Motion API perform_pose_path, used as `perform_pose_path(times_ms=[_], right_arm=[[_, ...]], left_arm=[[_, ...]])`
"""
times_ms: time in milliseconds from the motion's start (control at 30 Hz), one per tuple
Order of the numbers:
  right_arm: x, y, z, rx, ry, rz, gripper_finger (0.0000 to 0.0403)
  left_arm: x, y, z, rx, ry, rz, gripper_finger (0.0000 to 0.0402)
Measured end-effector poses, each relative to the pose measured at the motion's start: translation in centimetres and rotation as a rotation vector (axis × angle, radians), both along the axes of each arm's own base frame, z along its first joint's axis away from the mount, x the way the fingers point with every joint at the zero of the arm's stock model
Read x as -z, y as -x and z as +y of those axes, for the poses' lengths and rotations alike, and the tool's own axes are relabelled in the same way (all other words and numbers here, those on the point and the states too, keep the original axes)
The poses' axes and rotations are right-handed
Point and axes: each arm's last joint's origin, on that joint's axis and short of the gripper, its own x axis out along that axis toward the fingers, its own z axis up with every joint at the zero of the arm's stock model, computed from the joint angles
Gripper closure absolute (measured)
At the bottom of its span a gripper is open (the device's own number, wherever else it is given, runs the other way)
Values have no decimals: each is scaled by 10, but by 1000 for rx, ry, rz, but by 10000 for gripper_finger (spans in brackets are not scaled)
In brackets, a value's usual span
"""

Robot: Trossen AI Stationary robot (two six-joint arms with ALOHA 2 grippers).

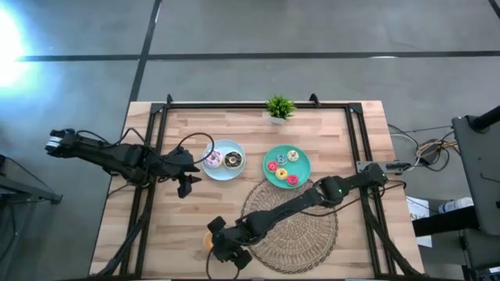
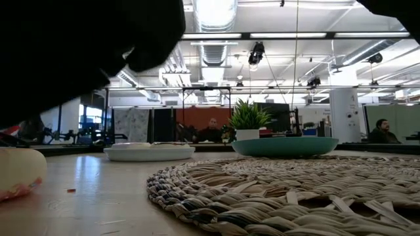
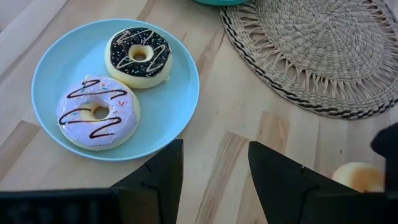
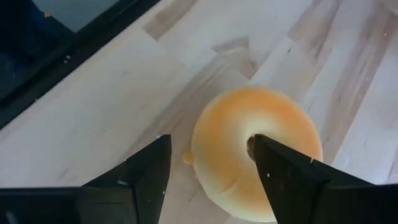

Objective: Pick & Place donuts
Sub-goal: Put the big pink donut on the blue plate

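Right wrist view: donut [image 4: 255, 152] under right hand [image 4: 211, 165]

Light blue plate [image 3: 180, 93] carries two donuts: pink-iced donut [image 3: 98, 112] and brown-iced donut [image 3: 138, 56], side by side. Woven mat [image 3: 323, 50] lies near the plate. Left gripper [image 3: 214, 168] hovers open just beside the plate rim.

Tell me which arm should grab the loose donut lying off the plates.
Right. Its gripper is open right over that donut near the table's front edge, one finger at the hole. The left gripper sits by the blue plate, farther off.
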Motion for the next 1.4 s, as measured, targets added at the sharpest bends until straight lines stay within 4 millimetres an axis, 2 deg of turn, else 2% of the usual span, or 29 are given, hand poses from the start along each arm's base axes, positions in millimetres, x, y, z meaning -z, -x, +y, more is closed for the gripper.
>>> perform_pose_path(times_ms=[300, 400, 533, 633, 767, 867, 1000, 1133, 1300, 1400], right_arm=[[19, -1, -4, 9, -7, -11, 197], [24, 0, -8, 63, -37, 20, 209], [25, -2, -19, 220, -131, 95, 245], [22, -6, -29, 308, -195, 137, 289], [12, -7, -50, 346, -292, 229, 354], [-1, -3, -64, 363, -287, 269, 384], [-25, 4, -88, 404, -297, 266, 384], [-37, 19, -120, 543, -332, 252, 381], [-51, 49, -153, 756, -512, 162, 381], [-65, 67, -173, 894, -695, 20, 381]], left_arm=[[0, 0, 1, -17, -17, -3, 246], [0, 0, 1, -32, -33, -7, 246], [0, 0, 2, -37, -37, -7, 246], [0, 0, 2, -37, -37, -7, 246], [0, 0, 2, -37, -37, -7, 246], [0, 0, 2, -36, -37, -6, 246], [0, 0, 2, -36, -37, -5, 246], [0, 1, 2, -35, -37, -5, 246], [-1, 3, 3, -28, -66, -8, 246], [-3, 3, 4, -62, -122, -31, 246]])
